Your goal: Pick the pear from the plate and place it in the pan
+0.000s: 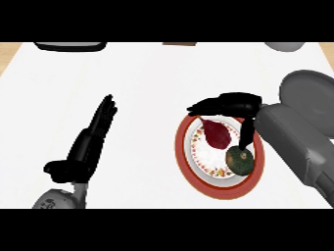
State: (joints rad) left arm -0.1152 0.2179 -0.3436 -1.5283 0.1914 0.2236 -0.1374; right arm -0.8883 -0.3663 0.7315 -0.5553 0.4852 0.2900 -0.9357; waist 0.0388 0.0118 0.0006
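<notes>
On the white table (148,88), right of centre, stood a red-rimmed plate (186,166) with a patterned white middle. Two pieces of produce lay on it. The green, rounded one sat at the plate's near right side. A dark red, teardrop-shaped piece (214,133), which I took for the pear, lay just above and to the left of it, close to it; whether the two touched could not be told.

The right hand (231,104) hung over the plate's far rim, on its grey forearm coming in from the lower right. Its fingers (205,104) were bunched together and pointed left across the rim, while the thumb (247,131) stood spread away from them, reaching down over the plate's right side. The hand closed on nothing. The green piece lay just below the thumb's tip, near it, on the side towards the robot. The dark red piece lay in the open span between the fingers and the thumb.

The grey round pan (315,98) stood on the table to the right of the plate, partly covered by the right forearm.

The left hand (90,142) rested well to the left of the plate, fingers straight and together, pointing away from the robot, holding nothing.
</notes>
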